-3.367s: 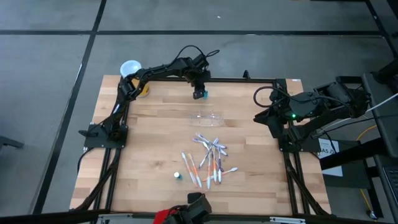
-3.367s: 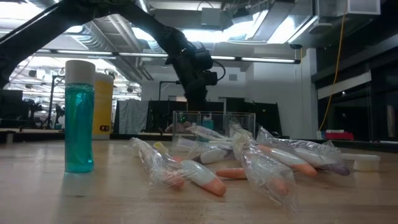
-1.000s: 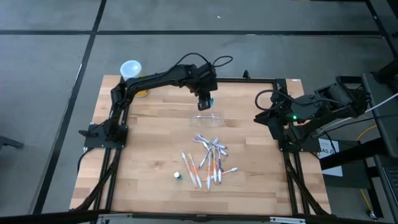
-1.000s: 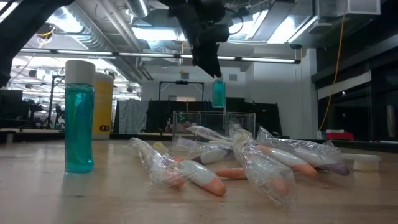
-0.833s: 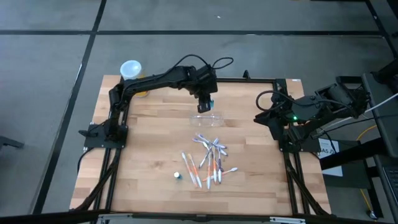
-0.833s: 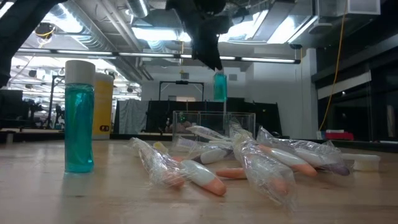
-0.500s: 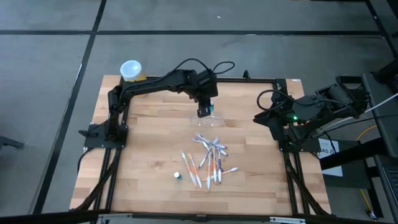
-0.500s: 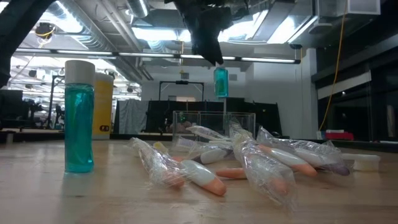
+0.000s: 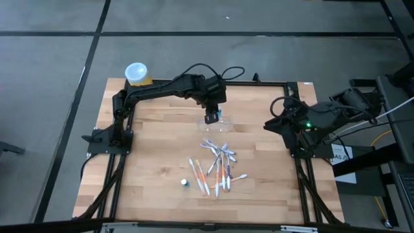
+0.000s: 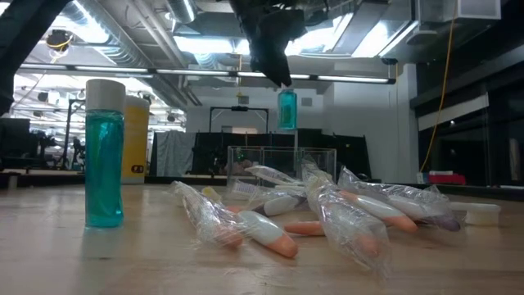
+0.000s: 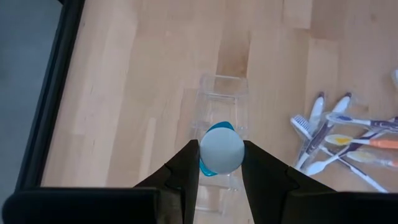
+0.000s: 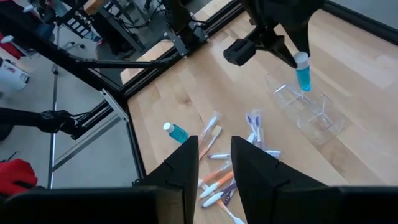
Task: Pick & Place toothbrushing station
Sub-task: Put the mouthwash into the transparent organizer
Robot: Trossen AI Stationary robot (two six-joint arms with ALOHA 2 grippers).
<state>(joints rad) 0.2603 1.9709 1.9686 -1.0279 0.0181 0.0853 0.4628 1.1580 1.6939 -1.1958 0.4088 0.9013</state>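
Wrapped toothbrushes (image 9: 218, 168) heaped mid-table, blue bottle (image 10: 105, 152) standing near them, yellow cylinder (image 9: 137, 75) at corner

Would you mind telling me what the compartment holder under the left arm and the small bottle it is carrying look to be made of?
The holder looks like clear, glossy hard plastic: the wood grain shows through its thin walls. The small bottle, held in the left gripper, seems to be see-through plastic filled with blue liquid, with a white, probably plastic cap.

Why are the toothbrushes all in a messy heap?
The toothbrushes lie scattered in a loose pile on the table, some in wrappers, none in the clear holder. The left tool holds a small blue bottle above that holder.
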